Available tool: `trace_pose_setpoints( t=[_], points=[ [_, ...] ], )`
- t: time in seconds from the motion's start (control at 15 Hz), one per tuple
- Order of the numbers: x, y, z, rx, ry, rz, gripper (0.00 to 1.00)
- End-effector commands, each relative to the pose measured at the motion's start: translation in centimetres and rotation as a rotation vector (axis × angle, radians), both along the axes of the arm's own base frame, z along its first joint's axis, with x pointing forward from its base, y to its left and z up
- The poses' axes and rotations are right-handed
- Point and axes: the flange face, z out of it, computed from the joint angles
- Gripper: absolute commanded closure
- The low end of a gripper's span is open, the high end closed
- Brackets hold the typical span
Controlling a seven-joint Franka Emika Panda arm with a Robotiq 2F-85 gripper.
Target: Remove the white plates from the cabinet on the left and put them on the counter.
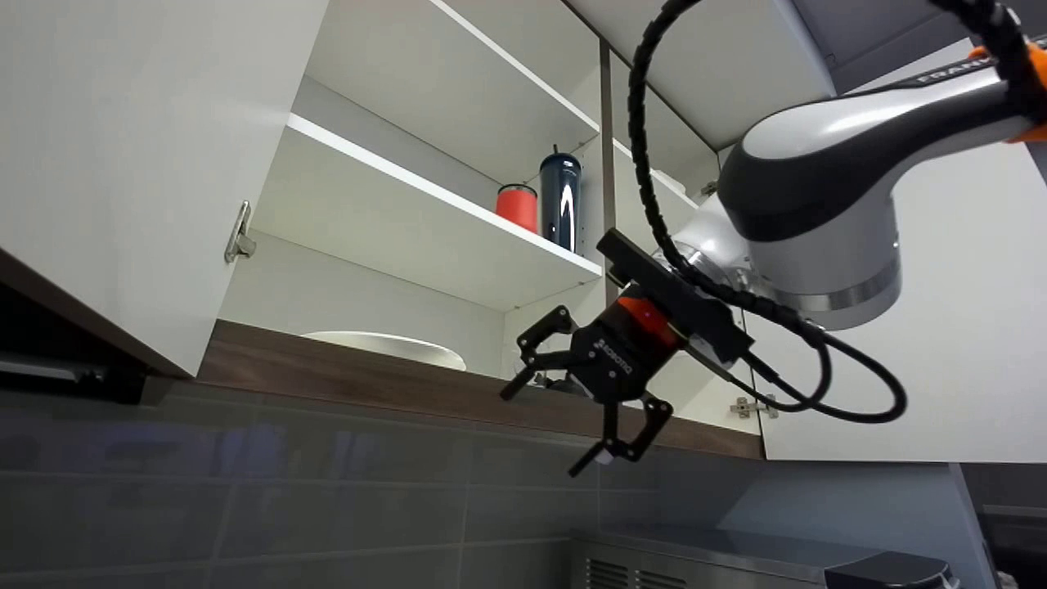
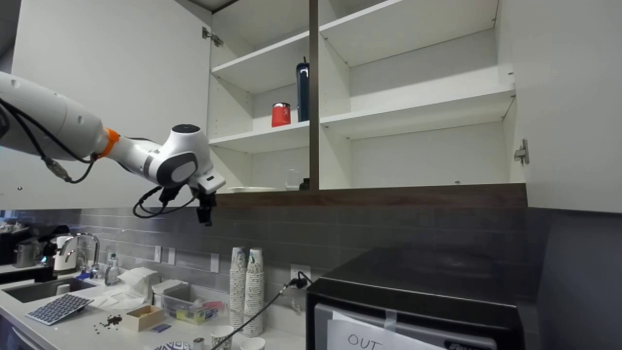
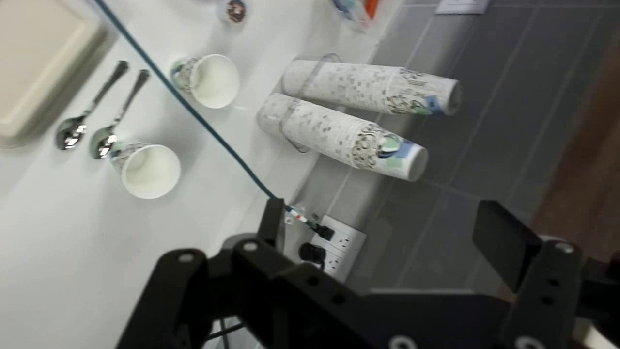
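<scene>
Wrist view alone showed spoons [image 3: 97,100] on the tabletop [image 3: 97,232]. Both exterior views showed a white plate [image 1: 394,347] flat inside the cabinet [image 1: 327,372], its foreshortened outline longest roughly nine to three o'clock; in an exterior view, ten o'clock from the released, spread claw [image 1: 537,435].

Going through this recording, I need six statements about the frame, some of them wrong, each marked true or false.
1. At least one white plate lies in the cabinet. True.
2. A plate is gripped already. False: the gripper is open and holds nothing.
3. Two spoons lie on the counter in the wrist view. True.
4. The dark bottle stands taller than the red cup. True.
5. The red cup shares the white plate's level. False: it stands on the shelf above.
6. The cabinet is shut. False: its doors stand open in both exterior views.
</scene>
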Motion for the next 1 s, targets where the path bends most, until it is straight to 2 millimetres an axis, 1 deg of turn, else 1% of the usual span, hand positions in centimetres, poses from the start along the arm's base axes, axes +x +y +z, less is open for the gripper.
trace_pose_setpoints(
  t=[0.0, 0.07, 0.2, 0.33, 0.47, 0.53, 0.6, 0.87, 0.93],
  points=[
    [3.9, 1.5, 2.6, 0.148, -0.115, 0.026, 0.00],
    [4.7, 2.0, 3.3, 0.171, -0.142, 0.042, 0.00],
    [5.7, 2.9, 4.8, 0.225, -0.186, 0.075, 0.00],
    [6.0, 3.5, 6.4, 0.275, -0.217, 0.114, 0.00],
    [6.2, 3.6, 7.8, 0.316, -0.248, 0.139, 0.00],
    [5.5, 3.4, 6.8, 0.272, -0.220, 0.111, 0.00],
    [5.6, 3.4, 7.3, 0.277, -0.231, 0.115, 0.00],
    [5.6, 3.4, 7.3, 0.274, -0.230, 0.114, 0.00],
    [6.0, 3.2, 7.5, 0.255, -0.281, 0.093, 0.00]
  ],
)
